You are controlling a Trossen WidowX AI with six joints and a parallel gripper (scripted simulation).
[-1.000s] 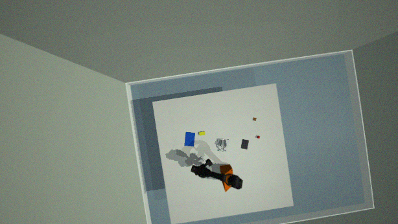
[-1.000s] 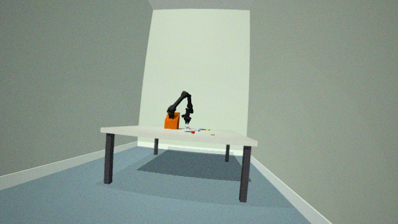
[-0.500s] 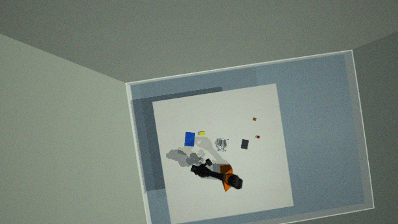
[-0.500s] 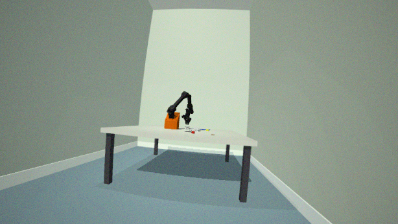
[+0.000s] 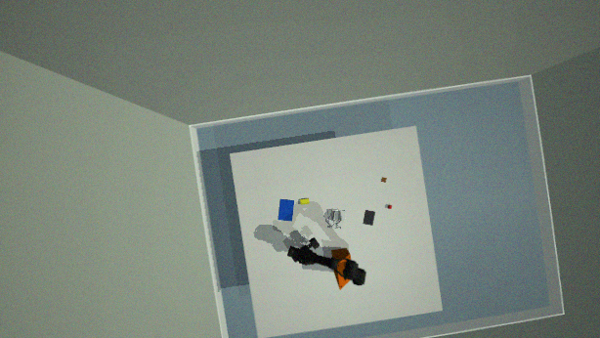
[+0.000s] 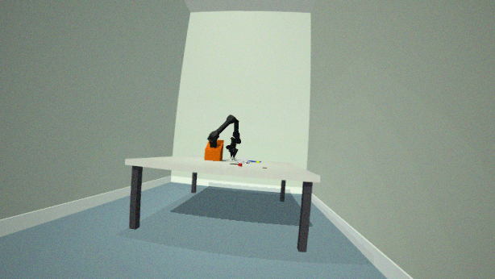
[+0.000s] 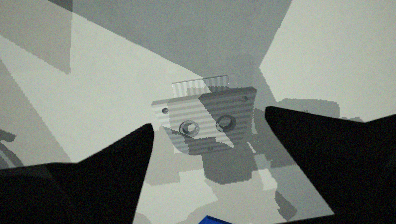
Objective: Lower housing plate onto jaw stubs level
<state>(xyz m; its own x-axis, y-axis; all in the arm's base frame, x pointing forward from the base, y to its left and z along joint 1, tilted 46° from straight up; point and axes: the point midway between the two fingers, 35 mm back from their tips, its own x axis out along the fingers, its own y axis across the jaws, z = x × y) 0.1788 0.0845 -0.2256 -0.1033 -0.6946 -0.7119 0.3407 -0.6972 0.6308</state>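
The housing plate [image 7: 215, 107], grey and ribbed with two round bosses or holes, lies below my gripper in the wrist view. My gripper [image 7: 209, 120] [image 6: 233, 158] is open and empty, one fingertip on each side of the plate, with a gap on both sides; it is low over the table in the exterior view. In the top view the arm hides the plate. A spindly grey assembly [image 5: 334, 217], probably the jaws on their pins, stands apart from the hand; a dark bit of something similar [image 7: 8, 137] shows at the wrist view's left edge. Stubs are too small to tell.
A blue rectangle [image 5: 286, 210] [image 7: 215, 220], a yellow block [image 5: 304, 201], a dark rectangle [image 5: 368, 218], a small red piece [image 5: 389, 206] and a small brown piece [image 5: 383, 180] lie on the table [image 5: 391, 283]. The orange base [image 6: 214, 151] carries the arm.
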